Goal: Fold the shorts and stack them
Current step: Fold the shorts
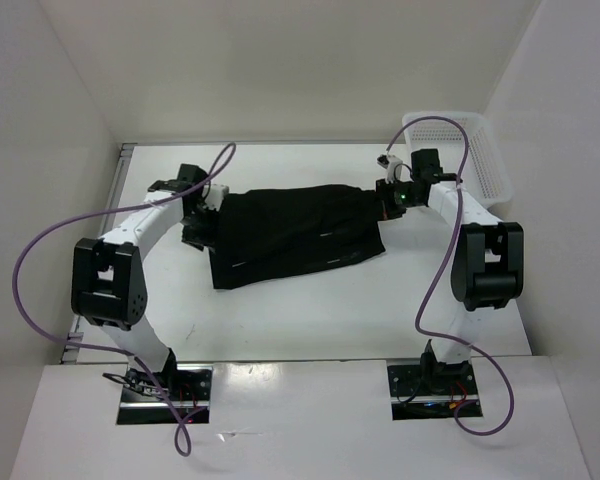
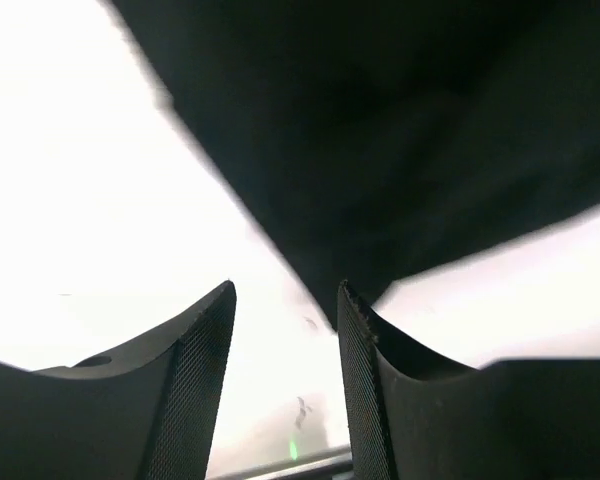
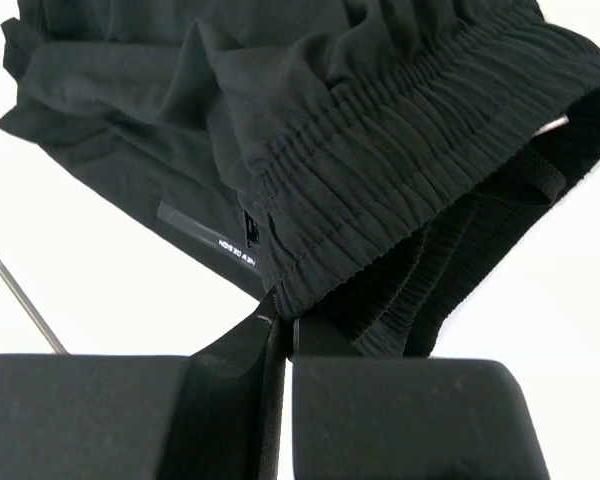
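The black shorts [image 1: 300, 235] lie spread across the middle of the white table. My right gripper [image 1: 385, 205] is at their right edge. In the right wrist view it [image 3: 283, 322] is shut on the gathered elastic waistband [image 3: 400, 150], next to a small pale label strip [image 3: 205, 230]. My left gripper [image 1: 205, 215] is at the shorts' left edge. In the left wrist view it [image 2: 285, 295] is open, and a corner of the black fabric [image 2: 400, 150] hangs just above and touches the tip of the right finger [image 2: 355, 340]. Nothing is pinched between those jaws.
A white plastic mesh basket [image 1: 470, 150] stands at the back right, just behind the right arm. White walls close in the table on the left, back and right. Purple cables loop over both arms.
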Motion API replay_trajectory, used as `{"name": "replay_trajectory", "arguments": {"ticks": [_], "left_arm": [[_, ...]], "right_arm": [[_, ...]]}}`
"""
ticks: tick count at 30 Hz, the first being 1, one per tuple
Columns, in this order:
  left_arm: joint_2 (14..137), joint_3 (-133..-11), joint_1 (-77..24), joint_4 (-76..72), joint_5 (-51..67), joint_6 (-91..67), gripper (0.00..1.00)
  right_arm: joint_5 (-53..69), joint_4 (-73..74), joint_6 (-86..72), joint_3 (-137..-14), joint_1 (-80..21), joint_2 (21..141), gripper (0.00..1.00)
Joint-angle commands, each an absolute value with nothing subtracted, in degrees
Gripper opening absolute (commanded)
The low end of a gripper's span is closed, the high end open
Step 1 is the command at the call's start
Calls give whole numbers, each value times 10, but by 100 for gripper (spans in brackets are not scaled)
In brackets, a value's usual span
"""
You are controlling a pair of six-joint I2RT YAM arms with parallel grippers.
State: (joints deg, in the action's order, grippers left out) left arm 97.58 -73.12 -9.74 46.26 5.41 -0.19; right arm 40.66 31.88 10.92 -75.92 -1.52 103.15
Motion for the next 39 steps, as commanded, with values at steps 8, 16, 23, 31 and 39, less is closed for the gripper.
{"name": "replay_trajectory", "arguments": {"ticks": [8, 16, 23, 31, 39], "left_arm": [[1068, -788, -62, 402, 188, 0, 53], [1135, -808, -62, 420, 192, 0, 51], [1137, -813, -52, 446, 220, 0, 36], [1120, -808, -52, 463, 301, 0, 0], [1047, -902, 7, 451, 281, 0, 0]], "right_arm": [[398, 326, 151, -737, -19, 993, 0], [398, 326, 151, -731, -19, 993, 0], [398, 326, 151, -726, -19, 988, 0], [403, 321, 151, -742, -19, 998, 0], [391, 321, 175, -799, -19, 1009, 0]]}}
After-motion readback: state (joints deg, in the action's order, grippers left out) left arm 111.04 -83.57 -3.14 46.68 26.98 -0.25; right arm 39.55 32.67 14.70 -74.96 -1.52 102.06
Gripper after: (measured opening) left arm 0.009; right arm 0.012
